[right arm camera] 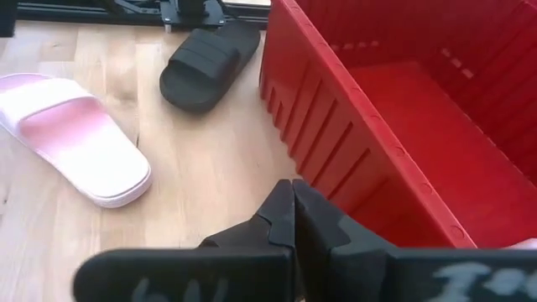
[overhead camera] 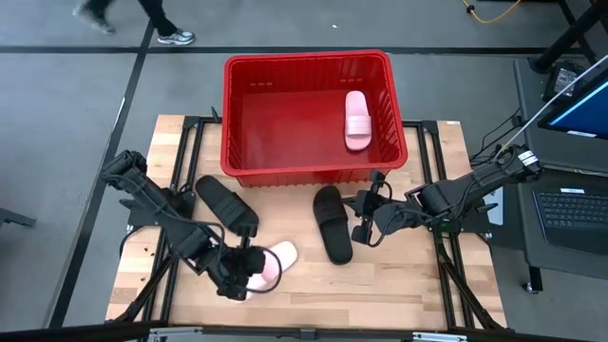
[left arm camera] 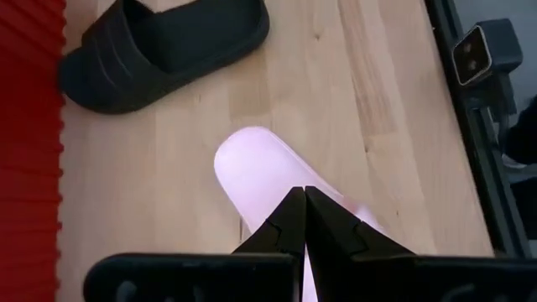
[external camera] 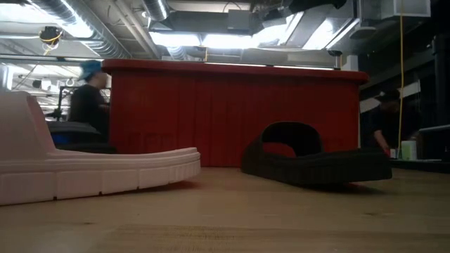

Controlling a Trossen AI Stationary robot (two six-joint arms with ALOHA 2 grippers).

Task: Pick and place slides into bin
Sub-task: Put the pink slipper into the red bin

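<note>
Both jaws together, holding nothing. Red bin holds one pink slide; two black slides and one pink slide remain on table. Left gripper over that pink one; likely next: open, then grasp. Right gripper beside a black slide.

text: none could be read | labels: none | brands: none | numbers: none | signs: none | checked: all four views
</note>
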